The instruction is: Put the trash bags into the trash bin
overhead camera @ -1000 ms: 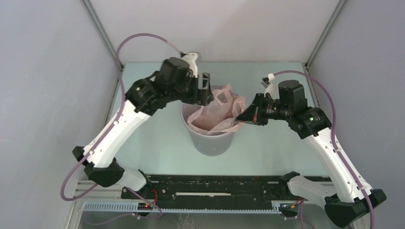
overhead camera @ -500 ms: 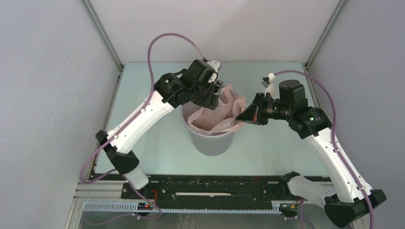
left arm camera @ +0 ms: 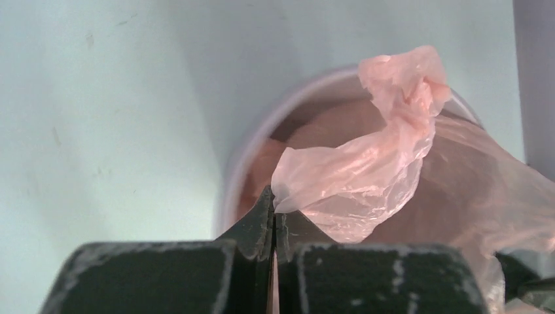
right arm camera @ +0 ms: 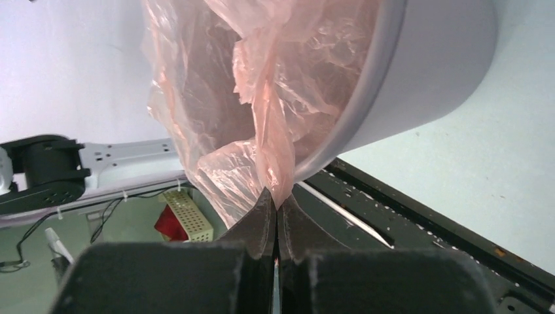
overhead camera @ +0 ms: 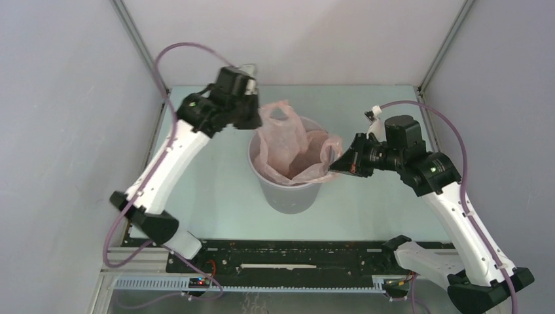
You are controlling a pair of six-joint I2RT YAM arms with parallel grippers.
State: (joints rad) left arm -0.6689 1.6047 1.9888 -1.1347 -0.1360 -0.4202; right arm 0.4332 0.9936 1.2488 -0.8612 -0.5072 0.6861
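A thin pale-pink trash bag (overhead camera: pixel 288 147) hangs inside the grey round trash bin (overhead camera: pixel 290 193) at the table's middle, its film spilling over the rim. My left gripper (overhead camera: pixel 257 110) is shut on the bag's far-left edge and holds a flap of it (left arm camera: pixel 366 176) up above the bin's rim (left arm camera: pixel 229 176). My right gripper (overhead camera: pixel 335 167) is shut on the bag's right edge (right arm camera: pixel 275 163), just outside the bin's wall (right arm camera: pixel 419 78). The bag is stretched between the two grips. The bin's floor is hidden by the film.
The pale-green table (overhead camera: pixel 209 190) is walled by grey panels left, right and back. A black rail (overhead camera: pixel 294 258) with the arm bases runs along the near edge. A perforated beige block and something red (right arm camera: pixel 171 219) lie beyond that rail.
My left gripper closed on the bag's left edge and pulled it to the left. The right gripper kept its grip and shifted slightly.
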